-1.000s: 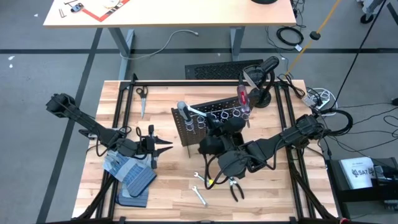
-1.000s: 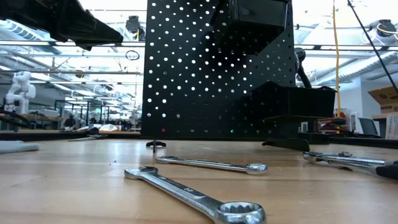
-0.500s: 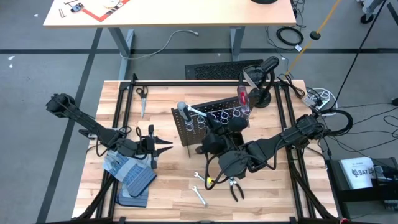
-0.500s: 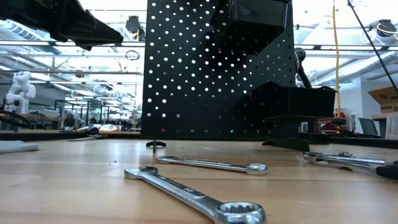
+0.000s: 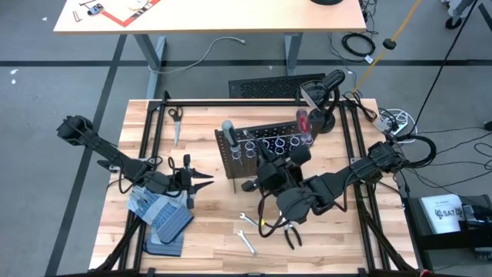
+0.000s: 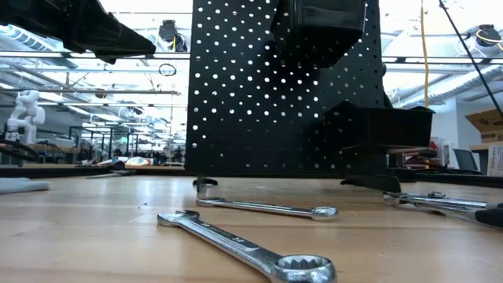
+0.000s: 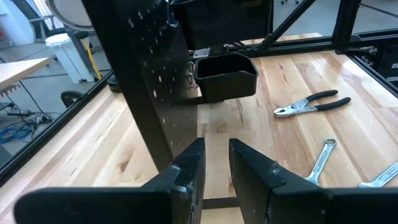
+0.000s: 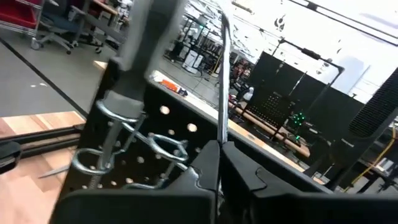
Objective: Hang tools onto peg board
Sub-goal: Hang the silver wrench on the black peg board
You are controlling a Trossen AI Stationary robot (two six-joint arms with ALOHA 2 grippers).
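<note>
Board [image 5: 265, 150] has shifted since a second ago: in the high view it sits a little to the right, and in the low view its foot now reaches the farther wrench. Right claw [image 5: 270, 163], just in front of it, has gone from barely parted to fully closed, pinching what looks like a thin silver shaft [image 8: 222, 74] rising past the rings [image 8: 134, 146]. Likely that tool is being seated. Left claw [image 5: 206, 181] waits narrowly parted, empty, board ahead of it. Pliers [image 5: 290, 231] and wrenches [image 5: 246, 231] lie unhung.

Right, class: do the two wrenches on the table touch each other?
Apart. The low view shows bare wood between the nearer wrench and the farther wrench.
</note>
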